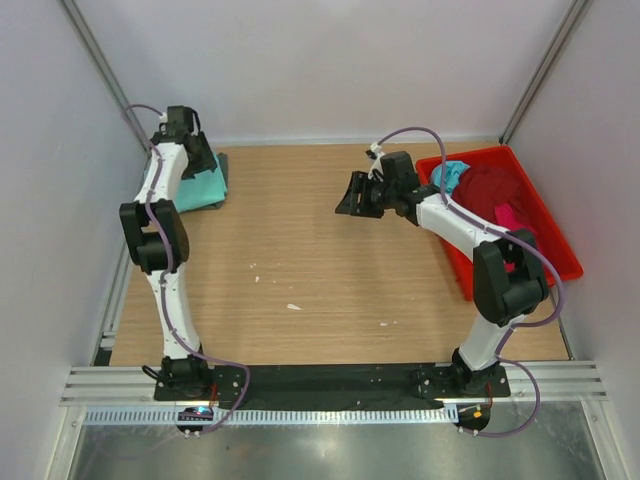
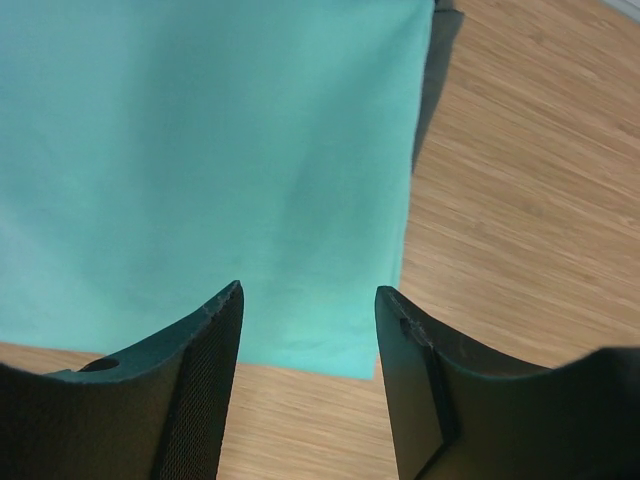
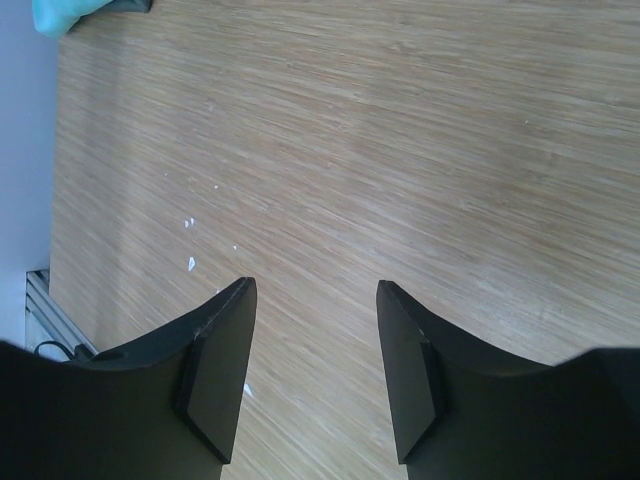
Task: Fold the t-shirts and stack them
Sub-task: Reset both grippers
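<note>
Landmark: red tray (image 1: 560,262), on the right arm's side of the table (image 1: 320,260)
Unfolded t-shirts: turquoise t-shirt (image 1: 450,172), maroon t-shirt (image 1: 492,186) and pink t-shirt (image 1: 508,216) lie crumpled inside the tray, likely kept there as the supply to draw from
Mint green t-shirt (image 1: 205,188): folded flat into a neat rectangle, well apart from the tray at the far corner across the table; that distance leaves the middle of the table free as folding room
Dark grey t-shirt (image 2: 441,35): only a dark edge shows under the mint one, across the table from the tray, so the stack seems to be started there
Left gripper (image 2: 308,295): across from the tray, above the near edge of the mint shirt, jaws spread with nothing between them and no cloth pinched
Right gripper (image 3: 315,290): just beside the tray's inner wall, over bare wood, jaws spread and empty, and pointing away from the tray
Step in hand: two shirts look done and three are left; the right arm is the nearer one to reach into the tray
Risk: the crumpled shirts overlap in the tray, so a grab may lift more than one
</note>
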`<state>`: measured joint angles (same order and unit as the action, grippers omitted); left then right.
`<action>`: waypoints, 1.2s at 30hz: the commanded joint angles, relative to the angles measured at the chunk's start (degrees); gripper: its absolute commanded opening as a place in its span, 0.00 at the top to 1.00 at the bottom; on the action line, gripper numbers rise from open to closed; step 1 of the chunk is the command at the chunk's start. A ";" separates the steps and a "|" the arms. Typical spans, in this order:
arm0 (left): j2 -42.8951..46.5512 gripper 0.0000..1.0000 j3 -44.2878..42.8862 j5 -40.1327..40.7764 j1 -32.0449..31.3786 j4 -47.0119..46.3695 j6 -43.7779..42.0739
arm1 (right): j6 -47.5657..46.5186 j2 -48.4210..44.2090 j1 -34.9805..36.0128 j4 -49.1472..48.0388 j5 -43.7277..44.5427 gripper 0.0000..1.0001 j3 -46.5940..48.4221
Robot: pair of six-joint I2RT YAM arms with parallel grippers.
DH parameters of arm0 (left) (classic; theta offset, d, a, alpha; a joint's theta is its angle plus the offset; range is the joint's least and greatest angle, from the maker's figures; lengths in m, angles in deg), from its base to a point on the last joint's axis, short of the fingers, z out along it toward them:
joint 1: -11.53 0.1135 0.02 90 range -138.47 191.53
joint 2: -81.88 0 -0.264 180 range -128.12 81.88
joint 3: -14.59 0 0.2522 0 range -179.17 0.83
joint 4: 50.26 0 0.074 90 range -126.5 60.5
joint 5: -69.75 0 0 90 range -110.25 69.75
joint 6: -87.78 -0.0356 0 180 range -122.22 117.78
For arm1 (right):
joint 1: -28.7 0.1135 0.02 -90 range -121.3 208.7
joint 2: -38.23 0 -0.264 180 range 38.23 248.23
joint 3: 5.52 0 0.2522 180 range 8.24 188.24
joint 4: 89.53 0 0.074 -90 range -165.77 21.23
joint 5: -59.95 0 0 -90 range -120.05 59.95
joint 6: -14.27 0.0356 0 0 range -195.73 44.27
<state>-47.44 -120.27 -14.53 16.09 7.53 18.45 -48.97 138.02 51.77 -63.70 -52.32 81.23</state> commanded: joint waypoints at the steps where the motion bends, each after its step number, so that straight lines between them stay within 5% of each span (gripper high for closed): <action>1: -1.11 0.44 -0.46 -2.19 -1.65 -1.22 -0.45 | -0.13 -0.21 -0.31 -0.21 1.61 0.43 1.71; 23: 1.96 0.47 10.44 -13.80 -6.05 -5.45 -3.61 | 1.27 -4.60 0.04 1.63 2.13 0.46 1.81; 29: 10.82 0.47 12.28 -13.53 -8.77 -0.10 -3.62 | 0.75 -7.85 0.48 5.75 2.92 0.45 0.67; 36: 30.33 0.46 32.45 -13.71 -21.93 -3.59 -0.82 | 0.75 -19.44 0.57 8.40 6.35 0.38 -7.42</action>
<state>-25.65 -94.69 -26.60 -0.08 6.02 15.78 -48.34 124.82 52.01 -57.14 -48.10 76.38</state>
